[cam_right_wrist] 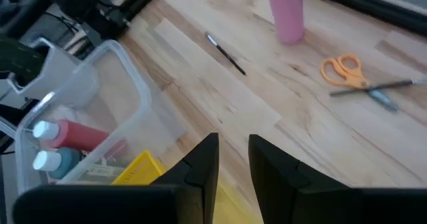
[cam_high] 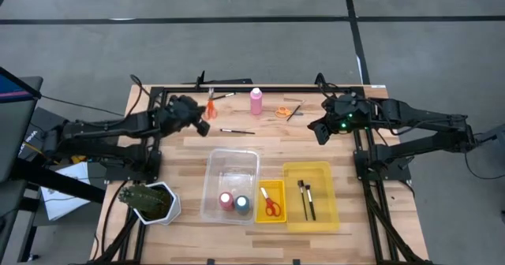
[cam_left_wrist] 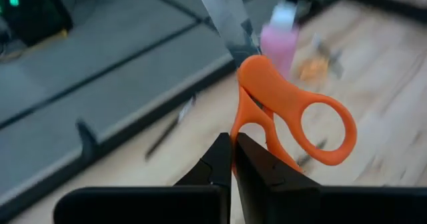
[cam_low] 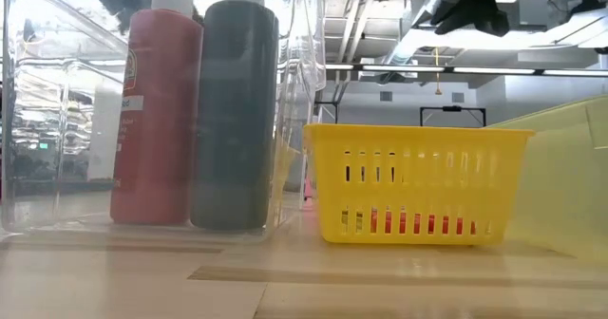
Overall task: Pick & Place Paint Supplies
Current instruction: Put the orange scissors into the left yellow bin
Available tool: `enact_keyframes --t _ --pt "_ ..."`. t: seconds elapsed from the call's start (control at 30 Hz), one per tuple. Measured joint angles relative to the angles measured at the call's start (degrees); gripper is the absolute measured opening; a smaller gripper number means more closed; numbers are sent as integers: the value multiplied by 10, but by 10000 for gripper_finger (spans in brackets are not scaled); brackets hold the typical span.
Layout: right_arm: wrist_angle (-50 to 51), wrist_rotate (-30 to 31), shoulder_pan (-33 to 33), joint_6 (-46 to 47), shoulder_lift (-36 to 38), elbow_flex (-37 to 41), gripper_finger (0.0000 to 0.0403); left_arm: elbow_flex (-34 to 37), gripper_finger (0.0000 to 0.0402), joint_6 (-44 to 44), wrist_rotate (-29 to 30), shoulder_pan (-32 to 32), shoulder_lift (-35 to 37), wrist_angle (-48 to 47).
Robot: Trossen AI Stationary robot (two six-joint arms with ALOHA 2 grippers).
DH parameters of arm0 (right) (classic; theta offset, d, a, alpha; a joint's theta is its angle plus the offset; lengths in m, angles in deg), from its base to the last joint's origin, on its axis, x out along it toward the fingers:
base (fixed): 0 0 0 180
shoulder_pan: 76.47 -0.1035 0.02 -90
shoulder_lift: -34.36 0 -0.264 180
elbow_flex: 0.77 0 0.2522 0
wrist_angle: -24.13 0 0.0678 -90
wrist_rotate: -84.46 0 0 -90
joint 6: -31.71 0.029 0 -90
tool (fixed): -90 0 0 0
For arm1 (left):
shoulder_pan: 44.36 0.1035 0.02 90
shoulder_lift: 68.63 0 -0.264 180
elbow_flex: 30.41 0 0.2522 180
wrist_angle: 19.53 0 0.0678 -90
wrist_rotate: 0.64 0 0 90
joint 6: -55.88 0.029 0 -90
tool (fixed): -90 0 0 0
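Red and dark bottles [cam_low: 195,110] stood in the clear bin [cam_high: 230,156], nearest the low camera, as the left gripper [cam_left_wrist: 231,159] carried scissors.

Largest first: the clear bin held two bottles; the big yellow bin [cam_high: 319,171] held two brushes, the small yellow basket [cam_high: 271,199] red scissors. Left fingers were clamped on orange scissors [cam_left_wrist: 287,111], lifted near the back-left edge; they probably belonged in the small basket next. Right gripper [cam_right_wrist: 232,161] hovered, fingers slightly apart, holding nothing. Pink bottle [cam_high: 256,100] waited.
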Motion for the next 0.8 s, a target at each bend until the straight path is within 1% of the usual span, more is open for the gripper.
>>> enact_keyframes --t 0.13,0.2,0.33,0.43,0.5,0.6,0.8 --pt "-24 0 0 -6 -14 0 79 -50 0 15 -17 8 -38 37" --pt "-58 1 0 -7 -22 -1 79 -76 0 15 -27 7 -64 48" --pt "-122 0 0 -9 -46 -1 79 -114 0 16 -38 -12 -116 111" --pt "-165 -2 0 -12 -66 -1 81 -142 0 44 -46 -34 -154 163" --pt "-190 -3 0 -13 -78 -1 87 -166 0 57 -46 -45 -176 164" --pt "-227 -7 5 -14 -93 -1 110 -202 0 76 -28 -65 -208 163" --pt "-272 -47 30 -14 -111 0 182 -262 0 89 35 -92 -260 165"
